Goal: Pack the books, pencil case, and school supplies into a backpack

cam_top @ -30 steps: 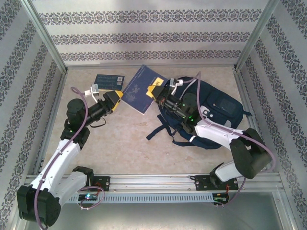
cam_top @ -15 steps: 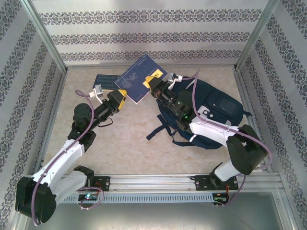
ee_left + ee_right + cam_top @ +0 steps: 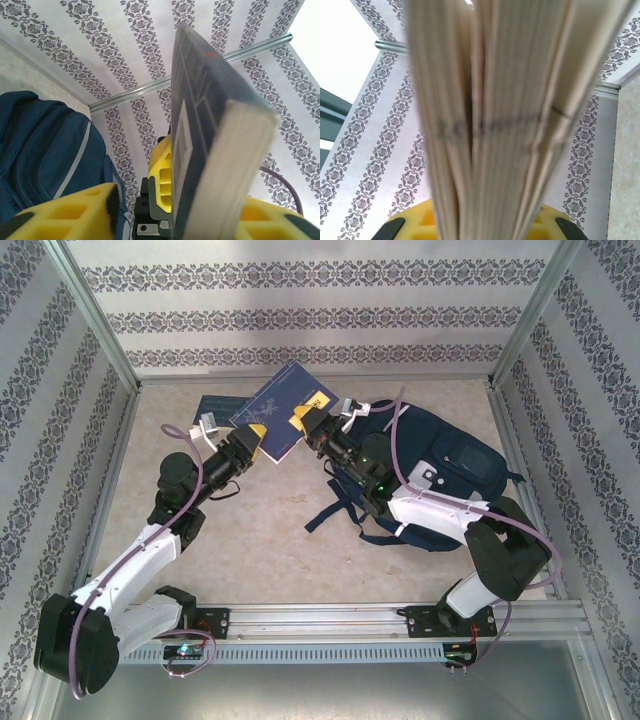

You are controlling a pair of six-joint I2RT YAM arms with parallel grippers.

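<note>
While stretched inward, clamped right gripper [image 3: 308, 413] on raised blue book [image 3: 283, 400]; straddled it, left gripper [image 3: 254, 438] part-open; counted two books [image 3: 215, 406], one backpack [image 3: 445, 465].

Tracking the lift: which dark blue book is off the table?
The dark blue softcover book tilted up at centre, next to the backpack; the other dark blue book lies flat at the far left.

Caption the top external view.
Right gripper holds a dark blue book up, left gripper straddling its edge, beside the backpack.
</note>
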